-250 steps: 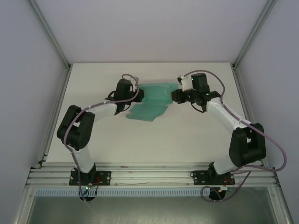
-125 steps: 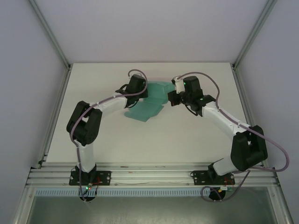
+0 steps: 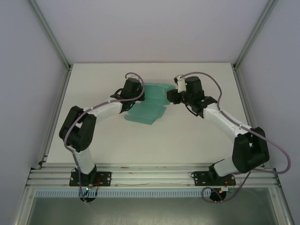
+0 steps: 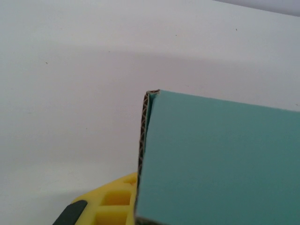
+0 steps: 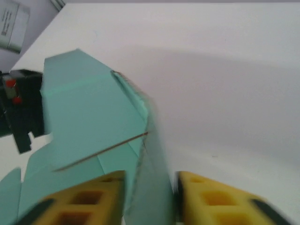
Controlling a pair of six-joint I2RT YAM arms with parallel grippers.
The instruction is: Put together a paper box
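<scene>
1. The paper box [image 3: 151, 105] is a teal, half-folded cutout on the white table [image 3: 187, 140], lying between the two arms.
2. The left end effector [image 3: 140, 95] sits at the box's left edge, clamped shut on a card panel. In the left wrist view, that panel's corrugated edge stands right against one yellow finger [image 4: 110, 201].
3. The right end effector [image 3: 170, 97] sits at the box's right edge. Its fingers [image 5: 211, 194] stand narrowly apart with a blurred, upright flap in the gap, and no pinch on it can be made out.
4. A second ago the right end effector was already at the box's right edge; it has since moved slightly to the left.
5. Over the same second the left end effector pushed in over the box's left part, then drew back slightly to the left.
6. The box's far panels now look bunched closer together than a second ago. Its near flaps lie flat on the table on the side facing the arm bases.
</scene>
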